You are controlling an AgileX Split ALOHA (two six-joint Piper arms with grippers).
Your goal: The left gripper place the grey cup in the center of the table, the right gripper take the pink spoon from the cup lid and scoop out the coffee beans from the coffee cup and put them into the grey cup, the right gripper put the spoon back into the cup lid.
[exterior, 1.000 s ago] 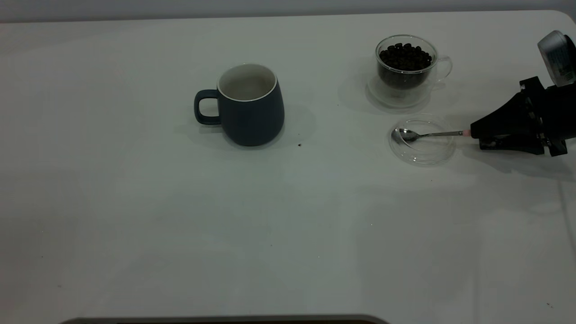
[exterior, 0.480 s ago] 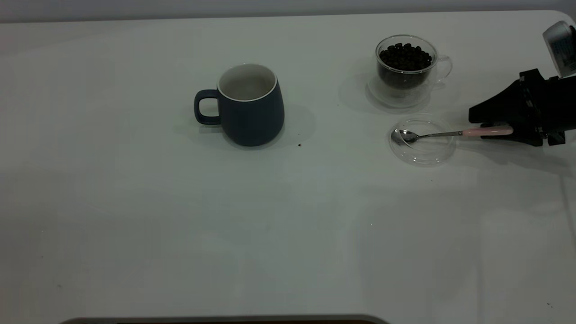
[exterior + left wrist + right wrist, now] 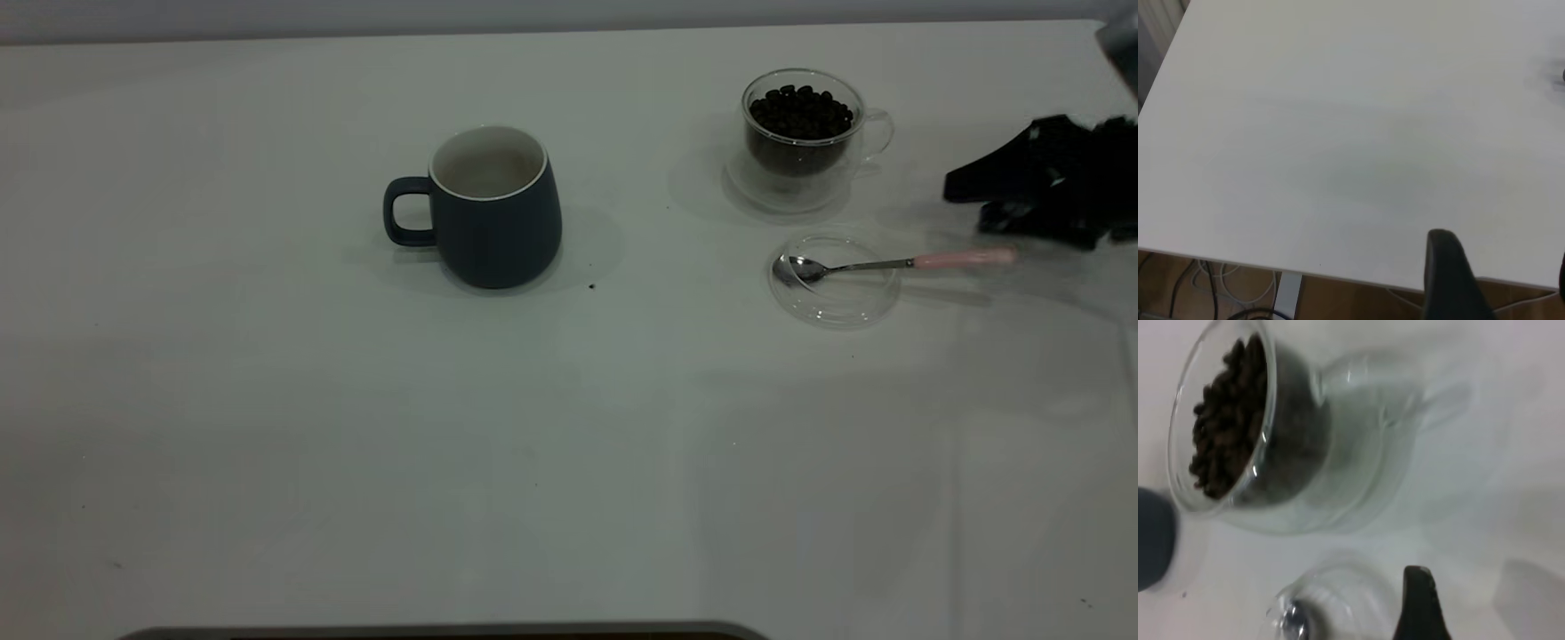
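Observation:
The dark grey cup stands upright near the table's middle, handle to the left. The glass coffee cup full of beans stands at the back right. The clear cup lid lies in front of it. The pink-handled spoon rests with its bowl in the lid and its handle out to the right. My right gripper hovers open, above and right of the handle, not touching it. The right wrist view shows the coffee cup, lid and one finger. My left gripper is open over the table edge.
A small dark speck lies on the white table just right of the grey cup. The table's right edge is close behind the right gripper. The left wrist view shows bare table and cables below its edge.
The right gripper has let go of the spoon's pink handle and drawn back up and to the right. The spoon stays in the lid. The cups have not moved.

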